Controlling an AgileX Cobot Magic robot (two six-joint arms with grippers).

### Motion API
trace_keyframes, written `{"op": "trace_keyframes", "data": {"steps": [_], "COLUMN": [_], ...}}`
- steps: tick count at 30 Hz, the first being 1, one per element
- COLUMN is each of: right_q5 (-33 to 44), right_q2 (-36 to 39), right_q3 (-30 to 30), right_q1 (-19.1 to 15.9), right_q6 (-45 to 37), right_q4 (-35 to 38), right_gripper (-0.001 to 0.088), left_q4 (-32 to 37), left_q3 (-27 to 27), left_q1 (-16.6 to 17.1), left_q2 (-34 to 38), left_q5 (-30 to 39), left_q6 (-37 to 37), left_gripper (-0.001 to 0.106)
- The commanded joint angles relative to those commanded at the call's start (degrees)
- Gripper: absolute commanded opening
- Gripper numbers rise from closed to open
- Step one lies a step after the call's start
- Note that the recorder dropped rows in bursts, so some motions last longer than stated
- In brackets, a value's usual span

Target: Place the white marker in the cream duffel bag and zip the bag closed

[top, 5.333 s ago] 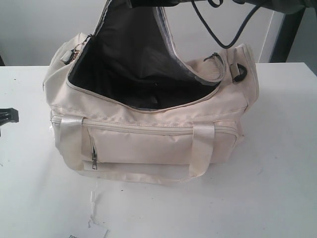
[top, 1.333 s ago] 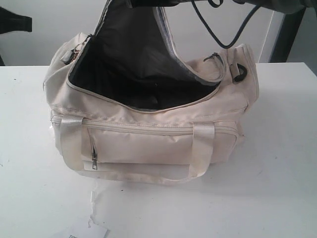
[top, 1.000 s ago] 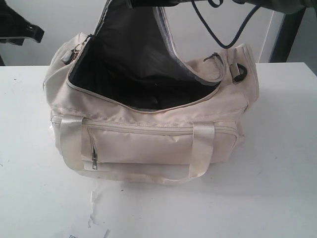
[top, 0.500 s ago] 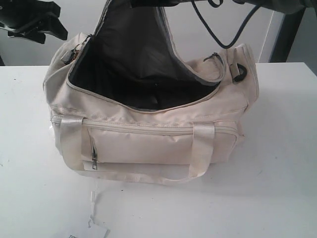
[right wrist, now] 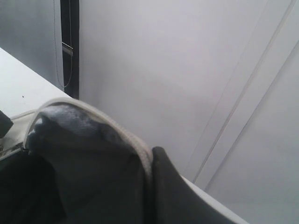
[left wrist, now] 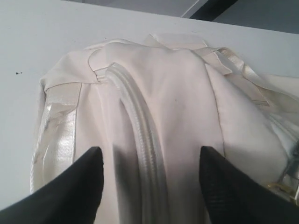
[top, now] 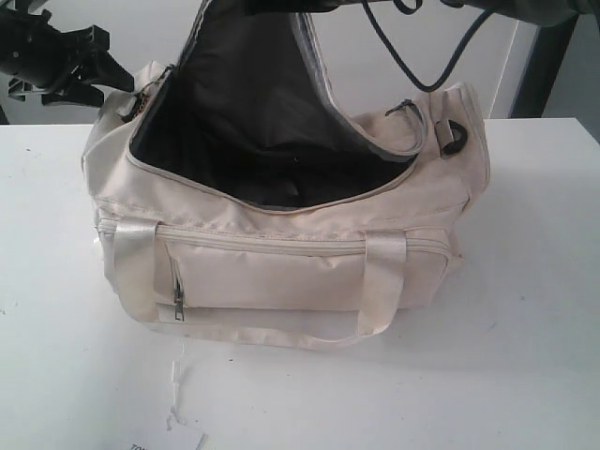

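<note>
The cream duffel bag (top: 281, 262) stands on the white table (top: 525, 328), its curved top zip undone and its dark lining showing. My right gripper (top: 274, 6) is at the top edge of the exterior view, shut on the bag's top flap (right wrist: 84, 135) and holding it up; one black finger (right wrist: 168, 191) presses the zip edge. Beside the bag's left end my left gripper (top: 105, 67) hangs open, its two fingertips (left wrist: 88, 170) spread either side of the closed zip line (left wrist: 145, 149) there. The white marker is not in view.
A white paper tag (top: 173, 412) lies on the table in front of the bag. A black cable (top: 412, 56) loops down behind the raised flap, and a black post (top: 548, 66) stands at the back right against the white wall.
My left gripper has risen from the table's left edge and travelled right to the bag's left end. The right gripper and the raised flap have stayed put.
</note>
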Motion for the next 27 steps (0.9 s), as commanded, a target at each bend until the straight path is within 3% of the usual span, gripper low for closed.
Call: {"op": "trace_keyframes", "data": {"steps": [2, 4, 5, 8, 22, 27], "right_q5": [0.0, 0.0, 0.0, -0.1, 0.3, 5.5], "right_q2": [0.0, 0.0, 0.0, 0.0, 0.0, 0.0], "right_q3": [0.0, 0.0, 0.0, 0.0, 0.0, 0.0], "right_q1": [0.0, 0.0, 0.0, 0.0, 0.0, 0.0], "right_q6": [0.0, 0.0, 0.0, 0.0, 0.0, 1.0], "right_q4": [0.0, 0.0, 0.0, 0.0, 0.1, -0.2], "right_gripper": [0.0, 0.0, 0.0, 0.0, 0.0, 0.0], "left_q4": [-1.3, -2.0, -2.0, -3.0, -4.7, -4.7], "left_q3": [0.0, 0.0, 0.0, 0.0, 0.0, 0.0], "left_q1": [0.0, 0.0, 0.0, 0.0, 0.0, 0.0], "left_q2": [0.8, 1.6, 1.7, 1.7, 1.7, 1.7], "left_q5": [0.0, 0.1, 0.5, 1.1, 2.3, 3.3], "left_q6": [0.1, 0.1, 1.7, 3.3, 5.1, 5.1], "left_gripper": [0.057, 0.044, 0.028, 0.002, 0.0, 0.0]}}
